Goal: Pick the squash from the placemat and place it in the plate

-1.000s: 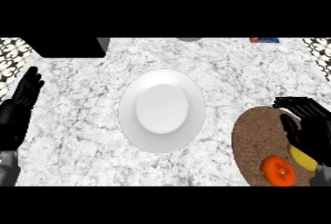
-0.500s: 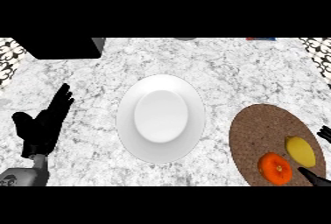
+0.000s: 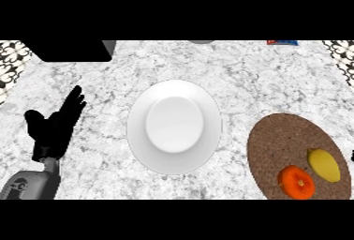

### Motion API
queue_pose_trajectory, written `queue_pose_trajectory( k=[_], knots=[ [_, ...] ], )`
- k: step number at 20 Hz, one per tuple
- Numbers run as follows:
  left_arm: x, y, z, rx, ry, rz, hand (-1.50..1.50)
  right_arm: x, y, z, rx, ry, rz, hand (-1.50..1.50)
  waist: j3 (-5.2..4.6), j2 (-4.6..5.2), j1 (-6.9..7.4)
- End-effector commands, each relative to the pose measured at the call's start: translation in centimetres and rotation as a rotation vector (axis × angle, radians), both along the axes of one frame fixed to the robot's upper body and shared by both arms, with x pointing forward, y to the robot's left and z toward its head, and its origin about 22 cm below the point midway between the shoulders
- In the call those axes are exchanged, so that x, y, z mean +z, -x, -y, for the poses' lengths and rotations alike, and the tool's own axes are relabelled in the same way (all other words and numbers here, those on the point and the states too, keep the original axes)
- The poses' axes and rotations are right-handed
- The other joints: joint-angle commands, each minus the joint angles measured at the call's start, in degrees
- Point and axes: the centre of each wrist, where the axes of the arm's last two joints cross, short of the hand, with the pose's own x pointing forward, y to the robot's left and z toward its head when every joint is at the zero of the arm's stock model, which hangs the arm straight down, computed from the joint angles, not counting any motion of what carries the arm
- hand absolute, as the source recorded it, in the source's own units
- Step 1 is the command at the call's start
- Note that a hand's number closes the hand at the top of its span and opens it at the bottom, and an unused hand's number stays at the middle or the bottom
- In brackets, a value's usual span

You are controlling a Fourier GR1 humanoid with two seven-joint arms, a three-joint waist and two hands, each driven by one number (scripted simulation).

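I'm looking straight down on the marble counter, and my left hand sits out at the left, well apart from everything, fingers straight and held together with the thumb splayed off to the side, holding nothing. It reads to me as parked out of the way, leaving the middle free. My right hand shows only as a tiny black sliver at the far right edge, so I can't say anything about its fingers.

The squash, yellow and oval, lies on the round brown placemat at the right, close to its far-right rim. Just beside it, nearer me, is an orange fruit; whether the two touch I can't tell.

The white plate stands in the centre with nothing on it, near the placemat's left rim but not overlapping, so I judge the carry will be a short sideways one. The pick has not begun.

Count: one plate, one placemat, one squash, one orange fruit, one hand in view plus a tip of the other. Up top, one black block at the left corner, plus a blue-and-red scrap at the edge too cut off to name.

My worry is the orange fruit sitting right against the squash's near side.
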Motion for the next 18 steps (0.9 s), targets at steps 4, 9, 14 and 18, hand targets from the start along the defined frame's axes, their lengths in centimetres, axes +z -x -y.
queue_pose_trajectory(
  k=[4, 9, 14, 18],
  knots=[
    [0.2, -0.9, -0.9, 0.001, 0.014, 0.004, 0.0, 3.2, -0.1, -1.9, 0.039, 0.13, -0.101, -1.5, -0.05, -0.05, 0.12],
    [-0.6, -1.0, -0.1, -0.011, 0.004, -0.005, 0.0, 3.3, -0.7, -2.8, 0.092, 0.237, -0.248, -1.5, -0.03, 0.01, 0.28],
    [-0.3, 0.6, -0.5, -0.023, -0.004, -0.002, 0.0, 4.6, -2.8, -4.8, 0.048, 0.385, -0.287, -1.5, -0.03, -0.05, 0.78],
    [-2.1, -0.9, -0.2, -0.003, -0.003, 0.004, 0.0, 5.7, -3.4, -4.4, 0.062, 0.446, -0.342, -1.5, -0.04, 0.04, 0.21]
  ],
)
